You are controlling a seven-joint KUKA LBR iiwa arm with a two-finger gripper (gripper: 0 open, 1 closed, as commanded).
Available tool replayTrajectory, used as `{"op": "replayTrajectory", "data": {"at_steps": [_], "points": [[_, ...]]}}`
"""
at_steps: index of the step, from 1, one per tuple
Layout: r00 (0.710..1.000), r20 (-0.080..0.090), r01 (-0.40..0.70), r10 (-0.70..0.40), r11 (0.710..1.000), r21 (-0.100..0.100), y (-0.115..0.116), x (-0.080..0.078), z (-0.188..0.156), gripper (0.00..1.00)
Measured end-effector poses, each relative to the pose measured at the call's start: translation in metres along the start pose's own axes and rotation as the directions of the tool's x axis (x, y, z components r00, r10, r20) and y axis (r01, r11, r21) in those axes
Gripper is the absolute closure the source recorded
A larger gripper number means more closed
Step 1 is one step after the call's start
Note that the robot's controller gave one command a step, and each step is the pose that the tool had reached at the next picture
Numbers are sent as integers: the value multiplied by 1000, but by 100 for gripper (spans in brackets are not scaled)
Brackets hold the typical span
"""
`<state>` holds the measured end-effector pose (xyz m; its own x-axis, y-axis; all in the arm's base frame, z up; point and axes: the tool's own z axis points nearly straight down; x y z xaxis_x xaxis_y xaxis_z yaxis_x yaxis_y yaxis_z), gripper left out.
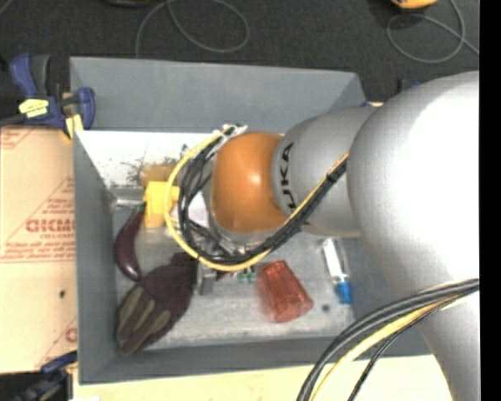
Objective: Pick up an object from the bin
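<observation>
The gripper [204, 281] is low in the left-centre of the grey metal bin [217, 98], tucked under the arm's orange cover [242, 182] and its loop of yellow and black cables [182, 215]. These stand in the way, so whether it is open, shut or holding anything cannot be told. What shows of it sits just beside the upper right edge of a dark maroon and olive glove [154, 303], which lies flat in the bin's lower left corner and is the nearest thing to it; it may be touching the glove.

Left of the glove's top, a dark purple toy eggplant [127, 249] lies along the left wall. Above it stands a yellow block [157, 203], with a tan block [154, 174] behind. To the gripper's right a small green piece [246, 274] lies near a red translucent cup [282, 291] on its side, and further right is a white marker with a blue cap [336, 270].

The bin floor is speckled grey. Around the bin is a dark floor [259, 7] with thin cables looping across it
</observation>
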<state>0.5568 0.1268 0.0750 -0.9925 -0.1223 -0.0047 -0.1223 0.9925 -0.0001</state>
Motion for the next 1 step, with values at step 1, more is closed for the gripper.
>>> {"op": "replayTrajectory", "data": {"at_steps": [1], "points": [[1000,-7,1,-1,1000,1,0,2,-21,100]]}}
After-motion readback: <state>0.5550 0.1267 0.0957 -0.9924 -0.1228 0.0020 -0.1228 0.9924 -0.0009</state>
